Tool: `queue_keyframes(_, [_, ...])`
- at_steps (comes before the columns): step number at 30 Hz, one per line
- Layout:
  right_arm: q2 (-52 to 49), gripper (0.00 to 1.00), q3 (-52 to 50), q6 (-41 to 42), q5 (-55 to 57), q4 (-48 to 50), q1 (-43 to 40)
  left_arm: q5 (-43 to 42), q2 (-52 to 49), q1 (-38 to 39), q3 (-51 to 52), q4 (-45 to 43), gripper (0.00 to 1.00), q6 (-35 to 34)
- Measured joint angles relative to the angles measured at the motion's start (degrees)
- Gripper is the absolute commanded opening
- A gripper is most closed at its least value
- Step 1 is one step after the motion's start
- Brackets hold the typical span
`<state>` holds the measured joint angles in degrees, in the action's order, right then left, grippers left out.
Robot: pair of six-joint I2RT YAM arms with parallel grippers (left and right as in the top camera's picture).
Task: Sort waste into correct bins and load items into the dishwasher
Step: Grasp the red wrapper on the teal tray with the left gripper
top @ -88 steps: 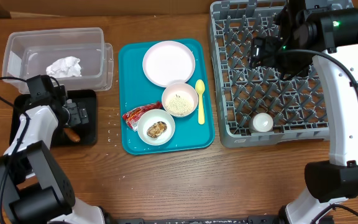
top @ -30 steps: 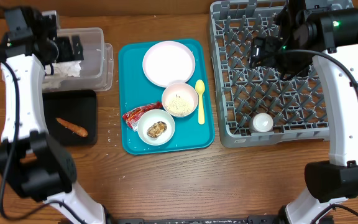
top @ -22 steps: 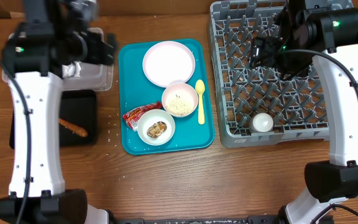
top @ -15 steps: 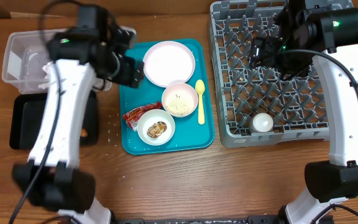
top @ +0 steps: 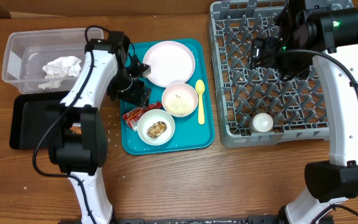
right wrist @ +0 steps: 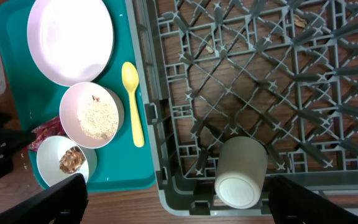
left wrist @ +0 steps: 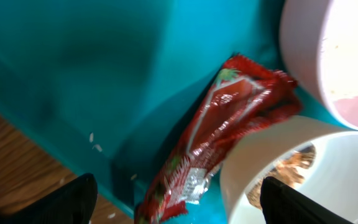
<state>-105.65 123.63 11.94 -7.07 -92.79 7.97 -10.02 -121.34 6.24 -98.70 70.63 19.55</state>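
Moved: left arm, at the clear tub (top: 17, 46) a second ago, now reaches over the left edge of the teal tray (top: 129, 144)
Left gripper (left wrist: 178, 193): fingers spread wide, holding nothing, low over the red-and-white wrapper (left wrist: 229, 130)
Wrapper: flat on the teal tray, its end tucked against the white bowl (top: 156, 128) that holds a small brown food piece (top: 158, 128)
Rice: in the pinkish bowl (top: 179, 99), just behind the white bowl
Plate (top: 168, 63): pale pink, at the far end of the teal tray
Yellow spoon (top: 200, 101): along the tray's right side, beside the rice bowl
Napkin (top: 61, 66): crumpled, inside the clear tub
Black tray (top: 30, 124): in front of the tub, partly hidden by the left arm
Right gripper (right wrist: 176, 190): jaws wide apart and empty, unmoved above the grey dish rack (top: 229, 134)
White cup (top: 263, 122): in the rack's near-left corner
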Motion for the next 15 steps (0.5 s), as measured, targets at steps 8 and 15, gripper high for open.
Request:
queue_keyframes(8, [0.0,0.95,0.0,0.0,0.0,-0.5,0.0,0.1,-4.3,0.0,0.0,0.5,0.68,2.1])
queue_keyframes(15, [0.0,0.95,0.0,0.0,0.0,-0.7,0.0,0.2,-5.5,0.0,0.1,-1.7,0.59,3.2])
